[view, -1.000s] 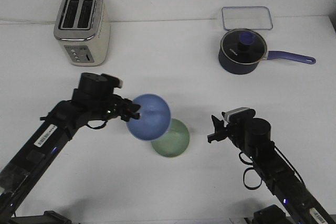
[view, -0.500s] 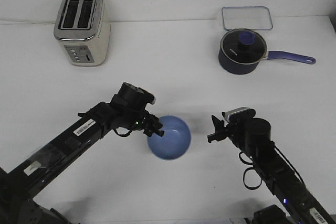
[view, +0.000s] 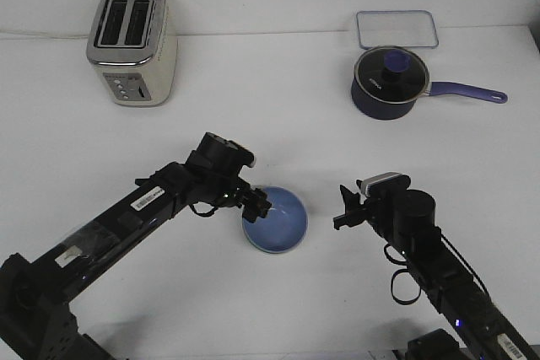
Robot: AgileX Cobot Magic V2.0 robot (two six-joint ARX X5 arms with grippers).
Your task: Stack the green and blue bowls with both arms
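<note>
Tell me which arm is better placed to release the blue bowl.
The left. Its end effector is at the blue bowl, which sits in the green bowl. The right end effector is apart from both.

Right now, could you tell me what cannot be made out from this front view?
- Green bowl: only a thin pale rim shows beneath the blue bowl, which hides the rest.
- Left gripper: its fingertips merge with the blue bowl's rim, so the grip is unclear.
- Both arms: their bases are cut off by the bottom edge.
</note>
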